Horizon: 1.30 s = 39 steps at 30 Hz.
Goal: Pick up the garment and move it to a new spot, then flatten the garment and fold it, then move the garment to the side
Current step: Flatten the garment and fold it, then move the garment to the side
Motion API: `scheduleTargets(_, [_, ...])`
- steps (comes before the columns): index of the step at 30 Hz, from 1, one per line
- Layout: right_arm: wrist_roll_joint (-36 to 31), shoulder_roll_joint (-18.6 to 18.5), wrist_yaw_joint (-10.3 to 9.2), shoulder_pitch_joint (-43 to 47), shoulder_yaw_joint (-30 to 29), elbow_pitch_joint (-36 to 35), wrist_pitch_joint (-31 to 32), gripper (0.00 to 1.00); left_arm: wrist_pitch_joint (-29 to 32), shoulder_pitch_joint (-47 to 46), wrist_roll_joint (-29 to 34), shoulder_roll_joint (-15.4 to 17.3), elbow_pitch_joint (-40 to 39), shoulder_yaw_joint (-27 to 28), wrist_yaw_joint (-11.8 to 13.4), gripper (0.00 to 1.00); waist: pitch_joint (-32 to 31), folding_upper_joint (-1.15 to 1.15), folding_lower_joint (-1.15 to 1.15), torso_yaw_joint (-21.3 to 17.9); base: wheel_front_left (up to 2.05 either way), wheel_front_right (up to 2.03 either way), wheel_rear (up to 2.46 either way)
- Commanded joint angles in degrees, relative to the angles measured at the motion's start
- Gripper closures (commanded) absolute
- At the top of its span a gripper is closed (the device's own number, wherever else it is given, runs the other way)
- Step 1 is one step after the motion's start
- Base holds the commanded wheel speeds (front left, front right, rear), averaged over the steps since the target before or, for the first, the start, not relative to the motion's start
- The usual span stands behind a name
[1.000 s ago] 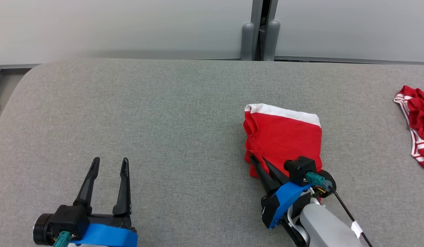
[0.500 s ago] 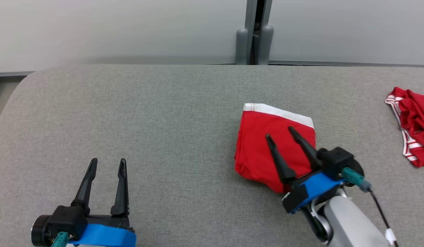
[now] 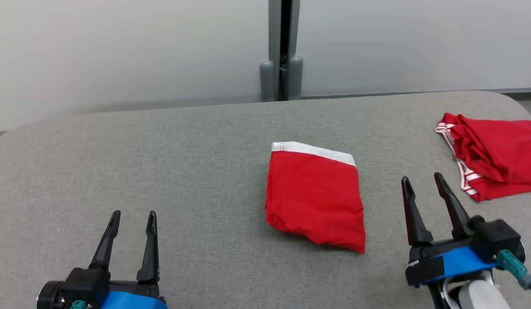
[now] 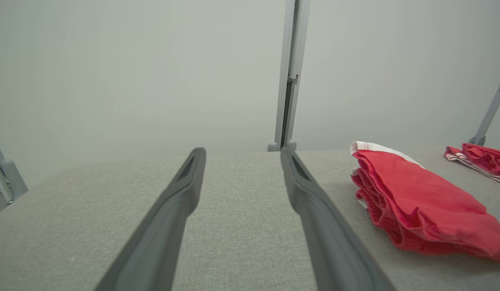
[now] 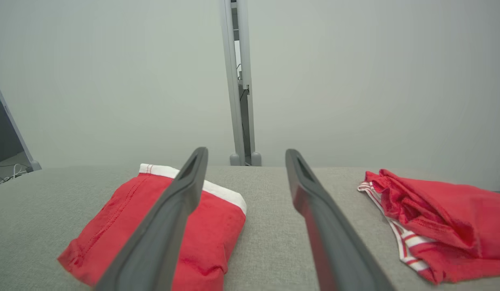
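Lying folded, garment [image 3: 314, 197] well inside table [image 3: 162, 150] edges.

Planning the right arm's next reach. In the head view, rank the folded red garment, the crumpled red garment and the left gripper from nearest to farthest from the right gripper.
From the right gripper:
1. crumpled red garment, just to its right.
2. folded red garment, to its left, mid-table.
3. left gripper, far left.
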Motion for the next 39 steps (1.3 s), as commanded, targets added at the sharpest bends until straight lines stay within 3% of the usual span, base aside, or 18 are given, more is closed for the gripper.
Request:
scheduleTargets(1, [-0.17,0.38,-0.03,1.2,-0.23,-0.53,-0.01,0.0,-0.15,0.88,0.35,0.19,0.04,0.26,-0.03,0.0,-0.62,0.0,0.0,-0.8,0.0,0.0,0.0])
scheduleTargets(12, [-1.43,3.13,-0.03,9.26,-4.98,-3.83,-0.02,0.0,-0.15,2.89,1.14,0.2,0.35,1.38,-0.29,0.0,-2.09,0.0,0.0,-2.2,0.0,0.0,0.0])
scheduleTargets(22, [-2.01,4.06,-0.03,9.87,-5.18,-3.88,-0.01,0.0,-0.15,2.94,1.3,0.2,0.76,1.8,-0.05,0.0,-2.4,0.0,0.0,-1.48,0.0,0.0,0.0])
scheduleTargets(30, [-2.52,2.63,-0.03,3.29,-2.06,-1.37,-0.01,0.0,-0.15,2.14,1.22,0.2,0.15,1.94,0.38,0.0,-1.57,0.0,0.0,-1.14,0.0,0.0,0.0])
scheduleTargets(39, [-3.07,1.78,-0.03,-10.57,2.0,12.54,2.52,0.0,-0.15,-0.96,1.12,0.2,0.18,0.09,0.01,0.0,2.09,0.0,0.0,1.36,0.0,0.0,0.0])
